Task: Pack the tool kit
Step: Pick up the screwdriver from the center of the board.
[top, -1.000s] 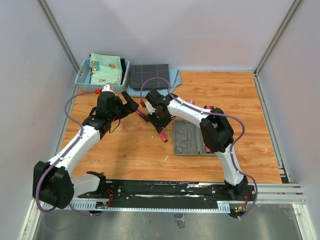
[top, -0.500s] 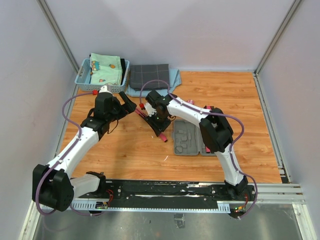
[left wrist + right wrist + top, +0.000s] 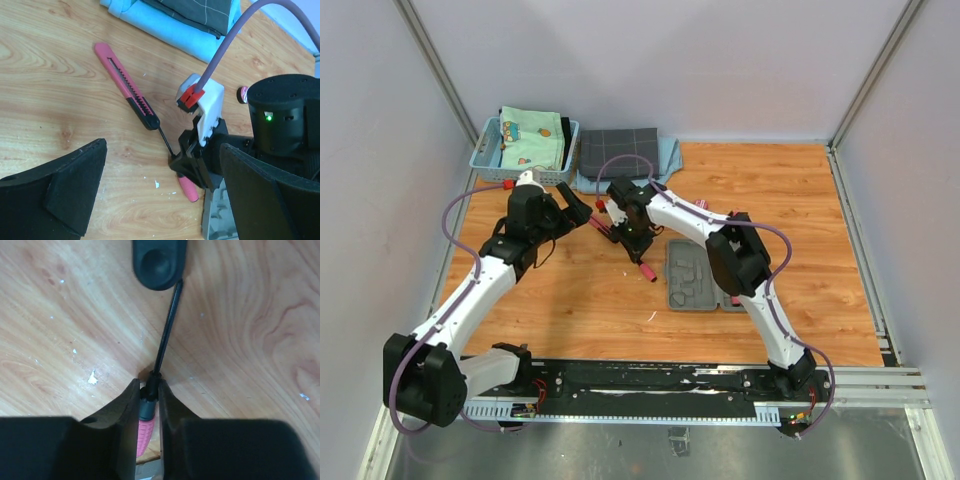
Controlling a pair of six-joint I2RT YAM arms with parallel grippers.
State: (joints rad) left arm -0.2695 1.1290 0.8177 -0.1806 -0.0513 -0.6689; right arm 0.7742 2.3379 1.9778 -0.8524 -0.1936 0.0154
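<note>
The left arm point(image 3: 470, 290) rises from its base at the near left corner and stretches forward and rightward, its wrist well to the left of the grey case point(image 3: 688, 275). The left jaws stand wide apart with nothing between them, hanging above the wood and facing the tools.

The right arm point(image 3: 740, 260) climbs from its base to an elbow above the case's right edge, then folds back leftward, so that its wrist points down just beyond the case's far left corner. The right jaws are drawn in narrow on the screwdriver point(image 3: 167, 325), pinching the black neck where the thin shaft joins the pink handle. The tool lies flat on the surface just left of the case, with its shaft tip meeting the black end of the pink knife point(image 3: 125, 85), which lies farther left of the case.

The case lies open and flat, its moulded slots facing up. The wooden surface point(image 3: 570, 310) also carries, far beyond the case to the left, a light blue basket point(image 3: 490, 160) of folded fabric. Nearer the case is a dark checked cloth point(image 3: 618, 152). Pale grey walls with metal corner posts enclose the space.
</note>
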